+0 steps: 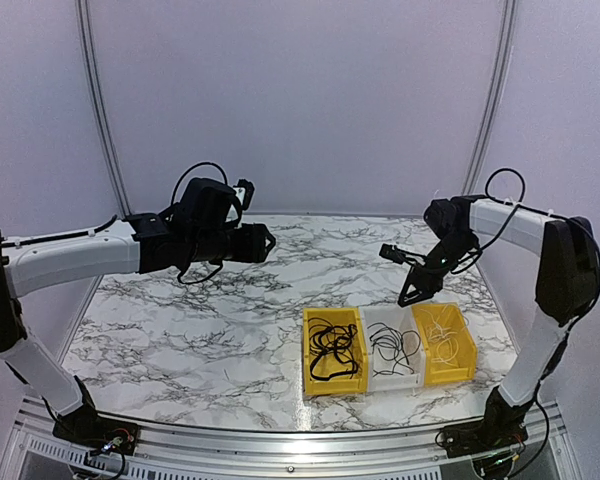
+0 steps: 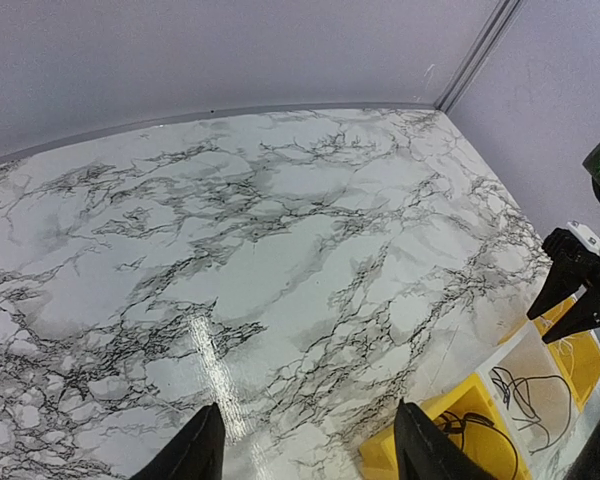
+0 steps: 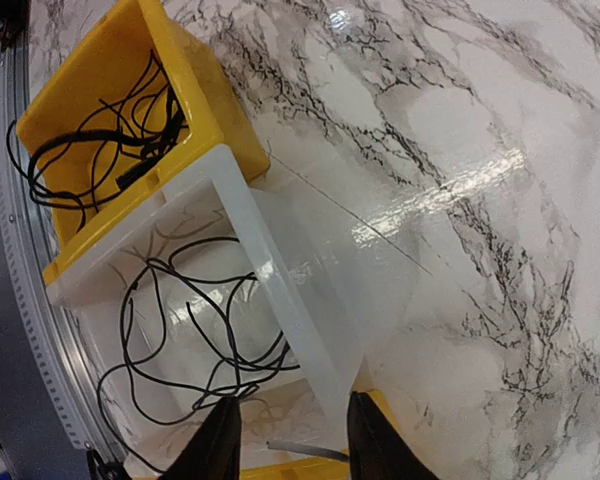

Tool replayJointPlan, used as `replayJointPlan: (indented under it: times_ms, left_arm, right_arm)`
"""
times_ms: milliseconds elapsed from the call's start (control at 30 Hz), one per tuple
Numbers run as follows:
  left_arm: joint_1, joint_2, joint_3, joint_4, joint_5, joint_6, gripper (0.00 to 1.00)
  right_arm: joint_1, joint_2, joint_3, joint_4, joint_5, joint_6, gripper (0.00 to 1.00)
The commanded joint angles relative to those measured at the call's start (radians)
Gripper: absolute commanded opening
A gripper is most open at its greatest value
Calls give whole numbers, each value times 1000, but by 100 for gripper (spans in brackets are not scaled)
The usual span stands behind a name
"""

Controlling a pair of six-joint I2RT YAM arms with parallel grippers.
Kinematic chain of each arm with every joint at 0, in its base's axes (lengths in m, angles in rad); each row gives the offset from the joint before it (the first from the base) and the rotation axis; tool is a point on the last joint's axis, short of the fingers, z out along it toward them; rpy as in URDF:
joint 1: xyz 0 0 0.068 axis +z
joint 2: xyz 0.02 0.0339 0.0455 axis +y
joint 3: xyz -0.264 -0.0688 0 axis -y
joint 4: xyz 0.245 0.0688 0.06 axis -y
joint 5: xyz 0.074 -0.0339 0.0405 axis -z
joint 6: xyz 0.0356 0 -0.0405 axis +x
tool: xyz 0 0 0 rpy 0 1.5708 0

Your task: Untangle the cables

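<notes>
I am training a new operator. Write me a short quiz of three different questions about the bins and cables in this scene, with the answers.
1. True or false: the yellow plastic bin nearest the left arm holds white cables.
2. How many bins stand in the row? A two, B three, C four.
3. Fill in: the thin black cables in the middle of the row lie in a ____ plastic bin.
Key: 1 false, its cables are black; 2 B; 3 clear.
</notes>
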Motion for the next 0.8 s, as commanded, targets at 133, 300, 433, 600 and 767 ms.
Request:
replayJointPlan:
  times_ms: [133,300,433,600,767]
  left_arm:
    - [3,17,30,2,16,10,61]
    - [3,23,29,2,20,11,61]
    - [3,30,24,4,29,-1,61]
    - [4,48,33,7,41,-3,61]
    - [4,58,50,7,49,7,61]
  right_arm:
    - [3,-10,23,53,32,38,5]
    - [-10,-127,-2,45,72,6,0]
    - [-54,-247,-101,45,120,-46,0]
    - [-123,-315,-243,86,169,-88,0]
    - [-136,-348,-353,161,191,-89,0]
